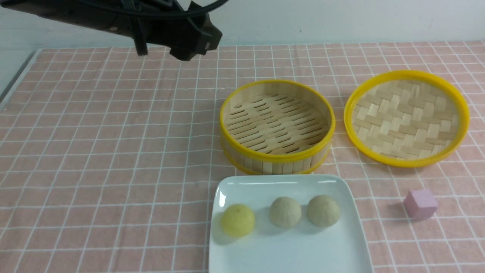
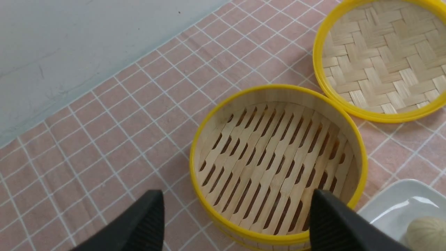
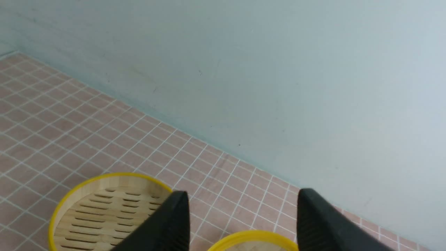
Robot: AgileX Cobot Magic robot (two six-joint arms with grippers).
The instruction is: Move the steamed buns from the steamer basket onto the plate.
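As 3 buns (image 1: pixel 285 211) line plate (image 1: pixel 288 250), row left-to-right

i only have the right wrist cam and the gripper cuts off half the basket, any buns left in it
observer: none, the steamer basket has a bare floor in the front view.
operator: where are the buns then
observer: all three steamed buns sit in a row on the plate, on the robot's side of the basket.
operator: left gripper carrying one
observer: no, the left gripper is open with nothing in it.
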